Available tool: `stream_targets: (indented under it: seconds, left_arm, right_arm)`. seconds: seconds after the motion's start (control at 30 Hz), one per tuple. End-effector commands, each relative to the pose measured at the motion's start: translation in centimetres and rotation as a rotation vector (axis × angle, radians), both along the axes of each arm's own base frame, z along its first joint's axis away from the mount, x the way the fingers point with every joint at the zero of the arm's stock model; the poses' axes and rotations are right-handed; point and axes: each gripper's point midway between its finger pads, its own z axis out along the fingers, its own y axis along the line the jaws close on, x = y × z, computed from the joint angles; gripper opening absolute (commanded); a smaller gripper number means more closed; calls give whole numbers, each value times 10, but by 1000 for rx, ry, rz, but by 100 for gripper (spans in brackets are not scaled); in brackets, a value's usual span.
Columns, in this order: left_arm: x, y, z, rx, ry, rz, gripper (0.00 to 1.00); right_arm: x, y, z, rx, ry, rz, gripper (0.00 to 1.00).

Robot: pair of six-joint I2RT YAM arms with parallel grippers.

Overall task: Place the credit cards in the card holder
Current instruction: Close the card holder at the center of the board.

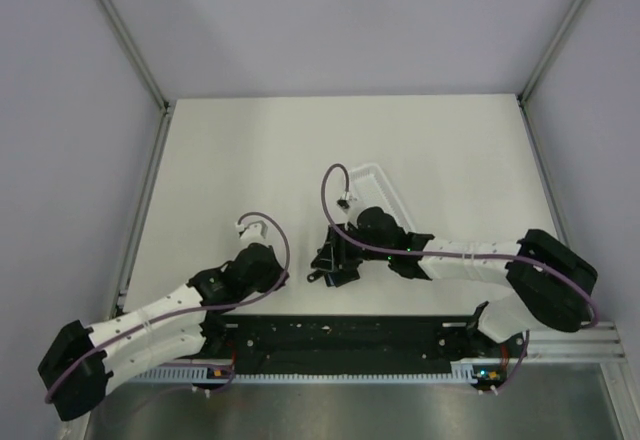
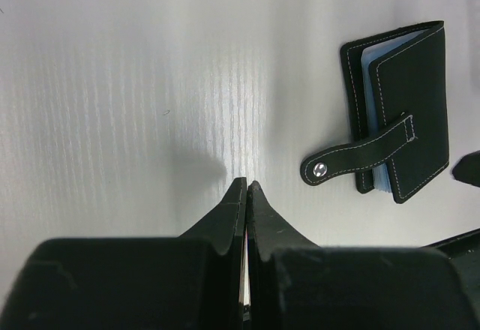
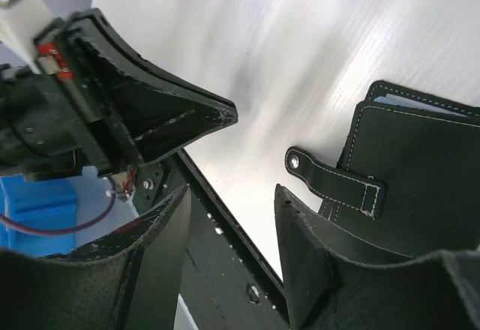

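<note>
The card holder point(image 2: 405, 112) is a black stitched wallet lying on the white table, slightly open, with blue-grey lining at its edge and its snap strap point(image 2: 360, 154) loose. It also shows in the right wrist view point(image 3: 424, 165). My right gripper point(image 3: 229, 214) is open, and its right finger stands just beside the wallet's strap. In the top view it point(image 1: 333, 260) hovers over the wallet. My left gripper point(image 2: 247, 184) is shut, its tips low over bare table left of the wallet; it also shows in the top view point(image 1: 280, 275). No loose credit cards are in view.
A long white tray point(image 1: 385, 188) lies behind the right wrist, partly under the arm. A black rail point(image 1: 340, 335) runs along the table's near edge, close below both grippers. Grey walls stand on the table's other sides.
</note>
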Motion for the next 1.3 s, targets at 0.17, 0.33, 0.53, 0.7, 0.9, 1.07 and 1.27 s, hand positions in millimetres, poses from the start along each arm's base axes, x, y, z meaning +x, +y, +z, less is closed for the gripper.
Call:
stream_targets:
  seconds: [0.17,0.33,0.53,0.7,0.9,1.07,1.27]
  left_arm:
    - [17,-12,25,-13,-69,-10,0]
    - [21,-19,25,-4,-64,-27,0]
    - [23,-22,22,-3,-62,-35,0]
    - [22,-23,19,4,-53,-45,0]
    - [28,-26,21,18,-69,-50,0]
    - [38,-31,26,38,-89,-56,0]
    - [46,-42,26,31,-83,-80,0]
  right_arm:
    - [29,-56,23,-170,-187,-188,49]
    - [34,-82,2,-300,-183,-243,47]
    - [34,-90,-19,-398,-153,-239,47]
    - [37,-96,-31,-455,-135,-270,41]
    - [38,-101,-37,-487,-126,-286,17]
    - [41,-104,-38,-487,-109,-298,4]
    - [44,-104,-36,-482,-106,-286,0]
